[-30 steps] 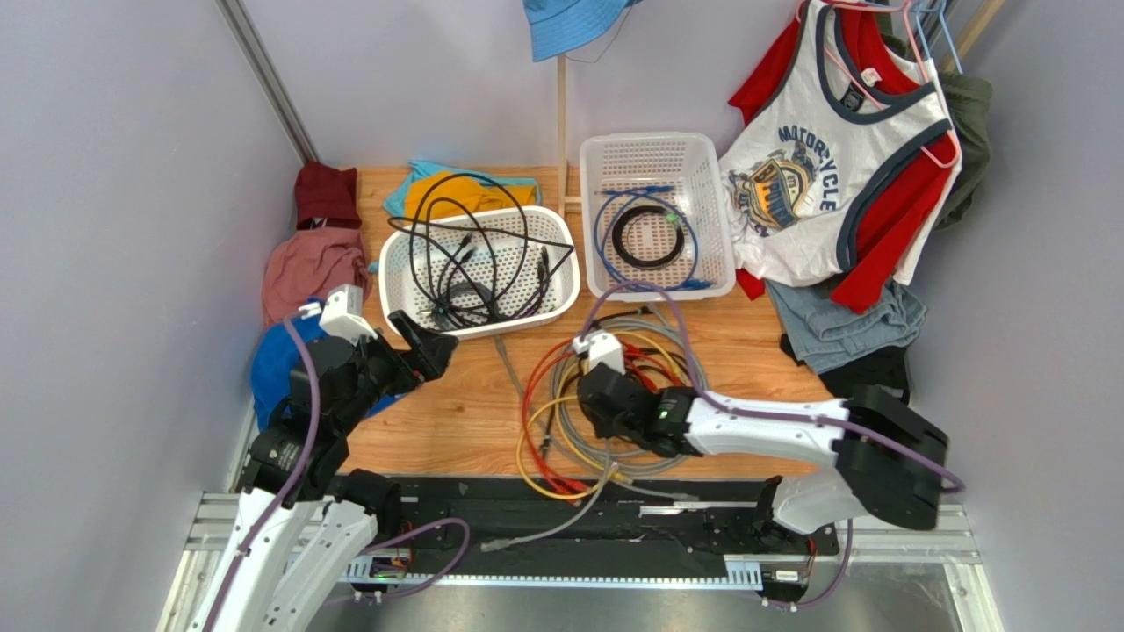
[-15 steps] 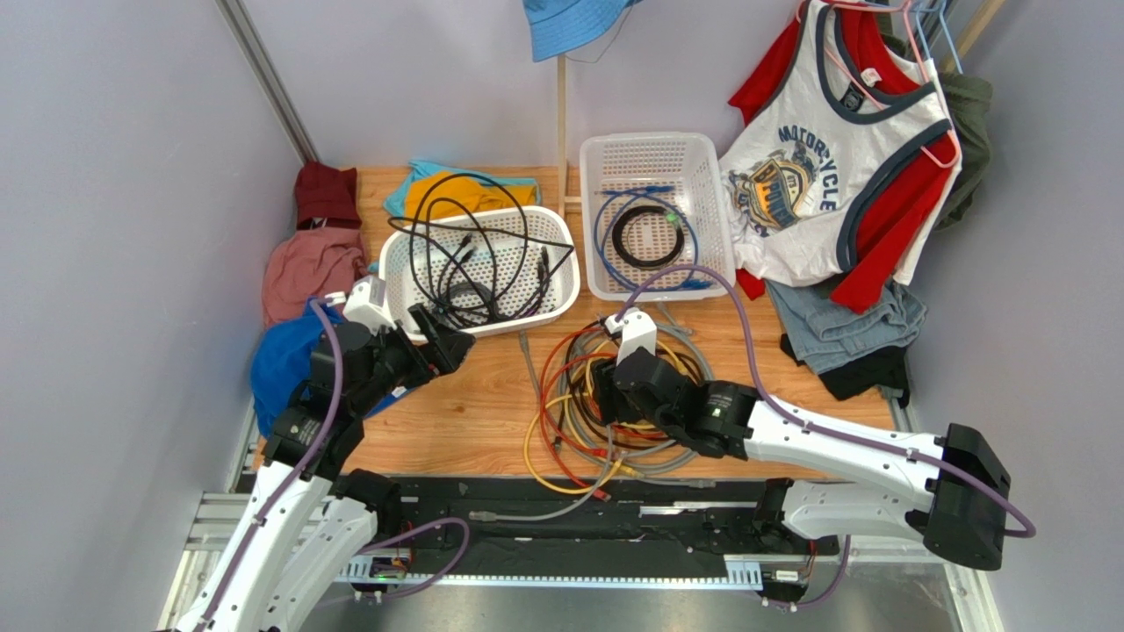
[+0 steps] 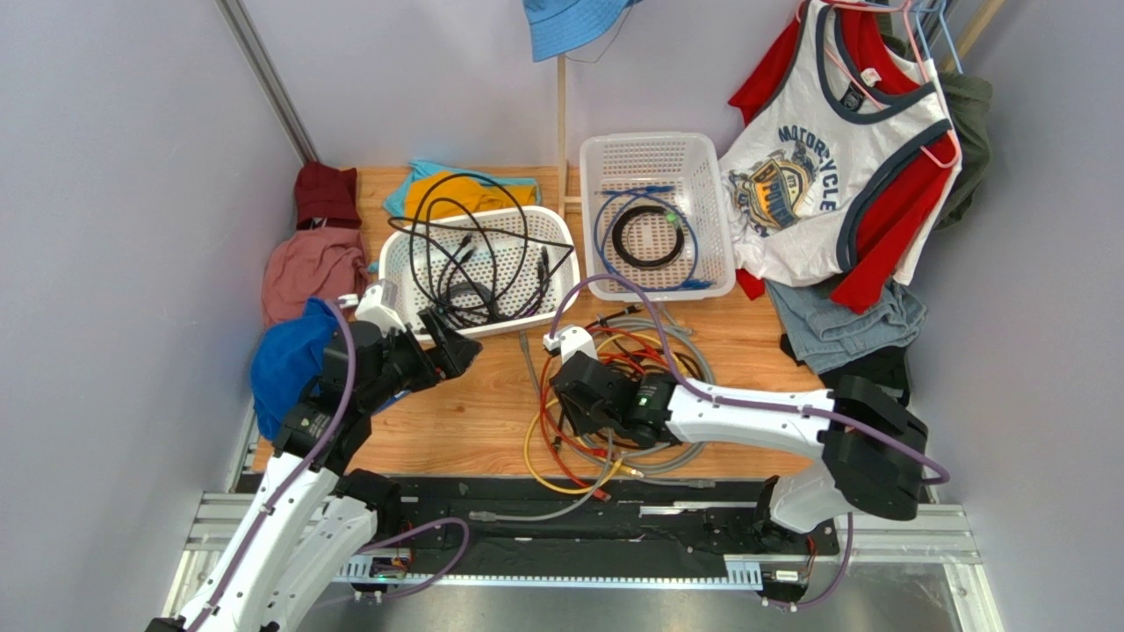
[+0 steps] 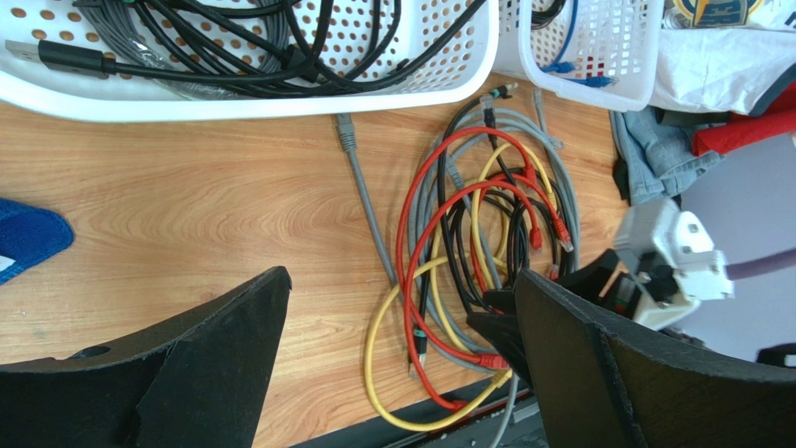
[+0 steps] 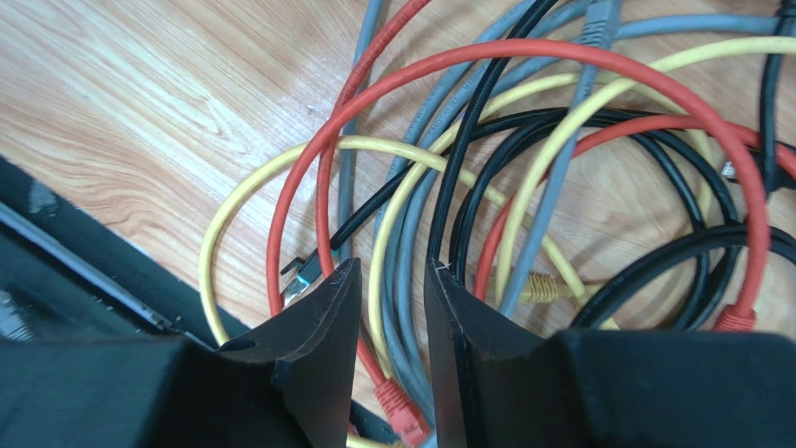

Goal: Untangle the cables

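The cables (image 3: 666, 353) are found heaped on the tabletop (image 3: 462, 428), directly beneath the right claw (image 5: 392, 280), whose jaws are set narrowly about yellow and grey strands; grip unconfirmed. The left claw (image 4: 400, 278) is held wide apart, farther off.

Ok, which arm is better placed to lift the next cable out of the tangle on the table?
Right. The right tool sits low over the cables, with yellow and grey strands showing in its narrow gap. The left tool hangs wide open near the white basket, apart from the tangle.
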